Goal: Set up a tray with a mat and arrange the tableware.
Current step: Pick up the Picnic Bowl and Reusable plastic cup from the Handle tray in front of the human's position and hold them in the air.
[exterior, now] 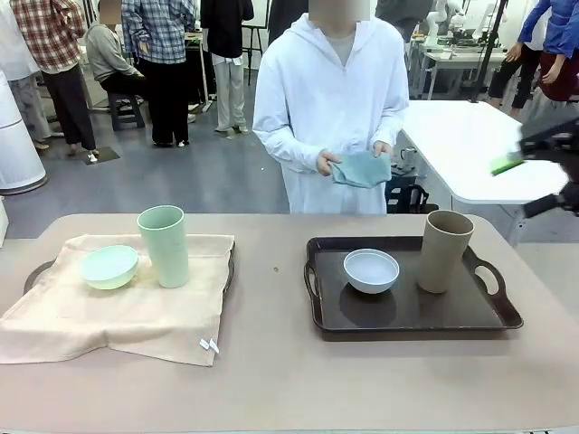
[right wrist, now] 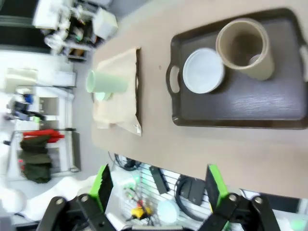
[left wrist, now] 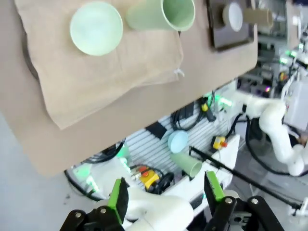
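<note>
Right pincer (right wrist: 159, 187) is held open and empty; beyond it, a matte tan cup (right wrist: 245, 48) and white bowl (right wrist: 204, 70) are seen on a dark tray (right wrist: 269, 103).

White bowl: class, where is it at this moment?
In the front view, the white bowl sits inside the dark tray on the robot's right, just left of the tan cup.

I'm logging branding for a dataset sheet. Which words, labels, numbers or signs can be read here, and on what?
No text can be read.
The white tag on the beige mat, at its corner: too small to read.
The pale green cup, tan cup, pale green bowl, white bowl and dark tray: plain, no print visible.
</note>
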Controlling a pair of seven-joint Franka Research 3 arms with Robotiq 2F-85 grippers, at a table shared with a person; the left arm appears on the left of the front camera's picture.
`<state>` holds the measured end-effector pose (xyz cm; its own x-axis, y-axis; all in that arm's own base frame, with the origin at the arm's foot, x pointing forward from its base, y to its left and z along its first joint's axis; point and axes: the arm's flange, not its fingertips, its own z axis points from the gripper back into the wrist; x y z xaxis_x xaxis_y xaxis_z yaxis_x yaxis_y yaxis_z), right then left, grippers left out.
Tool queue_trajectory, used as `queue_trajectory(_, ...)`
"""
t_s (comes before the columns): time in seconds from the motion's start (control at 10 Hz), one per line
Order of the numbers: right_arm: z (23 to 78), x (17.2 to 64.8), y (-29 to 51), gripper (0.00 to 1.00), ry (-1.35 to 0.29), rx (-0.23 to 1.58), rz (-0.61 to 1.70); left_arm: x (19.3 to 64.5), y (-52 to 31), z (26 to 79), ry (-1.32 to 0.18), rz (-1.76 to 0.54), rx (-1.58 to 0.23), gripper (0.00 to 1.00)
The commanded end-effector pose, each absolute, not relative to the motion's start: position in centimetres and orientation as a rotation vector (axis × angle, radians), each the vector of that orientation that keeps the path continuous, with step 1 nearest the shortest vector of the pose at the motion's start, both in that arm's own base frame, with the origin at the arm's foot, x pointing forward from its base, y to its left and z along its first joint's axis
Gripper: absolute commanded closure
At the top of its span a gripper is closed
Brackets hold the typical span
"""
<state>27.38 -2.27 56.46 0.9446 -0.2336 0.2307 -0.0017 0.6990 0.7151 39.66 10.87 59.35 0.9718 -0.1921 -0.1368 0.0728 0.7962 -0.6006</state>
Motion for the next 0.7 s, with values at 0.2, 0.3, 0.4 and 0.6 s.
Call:
queue_trajectory(0.2, 55.0, 26.1, -14.7, 0.0, -0.269, 1.125, -0.191, 39.5, 18.4, 57.9, 0.05, -0.079, -0.998, 0.16)
queue_trajectory(0.3, 54.7, 25.0, -16.4, 0.0, -0.321, 1.208, -0.185, 39.2, 20.8, 57.4, 0.039, -0.085, -1.116, 0.16)
queue_trajectory(0.4, 54.3, 24.0, -17.8, 0.0, -0.366, 1.274, -0.182, 38.9, 23.2, 56.7, 0.049, -0.095, -1.22, 0.16)
queue_trajectory(0.6, 52.7, 22.1, -20.5, 0.0, -0.428, 1.415, -0.2, 37.8, 26.7, 55.2, 0.071, -0.149, -1.37, 0.16)
